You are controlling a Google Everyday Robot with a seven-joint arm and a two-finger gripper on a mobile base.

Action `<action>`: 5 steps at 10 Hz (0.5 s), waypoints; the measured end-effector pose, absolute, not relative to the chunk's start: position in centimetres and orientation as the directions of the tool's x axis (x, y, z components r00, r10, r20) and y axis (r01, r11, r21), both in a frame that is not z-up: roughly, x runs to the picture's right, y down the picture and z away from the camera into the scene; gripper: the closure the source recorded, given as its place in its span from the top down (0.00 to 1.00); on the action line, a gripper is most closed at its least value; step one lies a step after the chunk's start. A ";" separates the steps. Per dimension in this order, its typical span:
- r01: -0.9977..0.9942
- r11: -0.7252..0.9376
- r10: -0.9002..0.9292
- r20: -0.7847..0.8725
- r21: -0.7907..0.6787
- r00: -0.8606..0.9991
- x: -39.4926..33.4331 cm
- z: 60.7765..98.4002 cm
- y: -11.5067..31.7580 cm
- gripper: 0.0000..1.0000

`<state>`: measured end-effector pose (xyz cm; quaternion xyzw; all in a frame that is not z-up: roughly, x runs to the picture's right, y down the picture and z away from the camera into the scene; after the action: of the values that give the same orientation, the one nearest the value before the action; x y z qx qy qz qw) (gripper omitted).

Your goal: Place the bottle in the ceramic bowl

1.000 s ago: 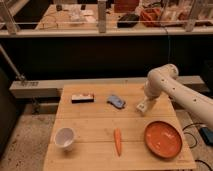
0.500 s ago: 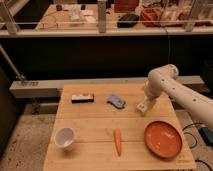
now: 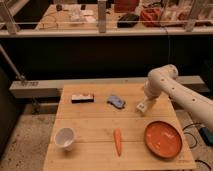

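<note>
My gripper (image 3: pixel 144 106) hangs at the end of the white arm (image 3: pixel 165 82), low over the right side of the wooden table (image 3: pixel 100 155). A white cup stands at the table's front left, far from the gripper. A small blue object (image 3: pixel 116 101) lies near the table's middle back, just left of the gripper; I cannot tell whether it is the bottle. No clear bottle shape shows elsewhere, and whether the gripper holds anything is hidden.
An orange ceramic bowl lies at the front right, below the gripper. A carrot (image 3: pixel 118 141) lies at the front middle. A dark bar-shaped packet (image 3: pixel 82 97) lies at the back left. A railing and cluttered benches stand behind the table.
</note>
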<state>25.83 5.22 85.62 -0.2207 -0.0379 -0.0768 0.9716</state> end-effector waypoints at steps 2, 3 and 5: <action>0.167 0.890 -0.132 0.111 -0.424 0.985 25.9 85.8 5.3 0.80; 0.169 0.890 -0.133 0.112 -0.424 0.985 25.9 86.0 5.3 0.80; 0.171 0.889 -0.135 0.114 -0.425 0.984 26.0 86.2 5.3 0.80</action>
<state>25.97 5.30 86.20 -0.2222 -0.0406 -0.0787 0.9710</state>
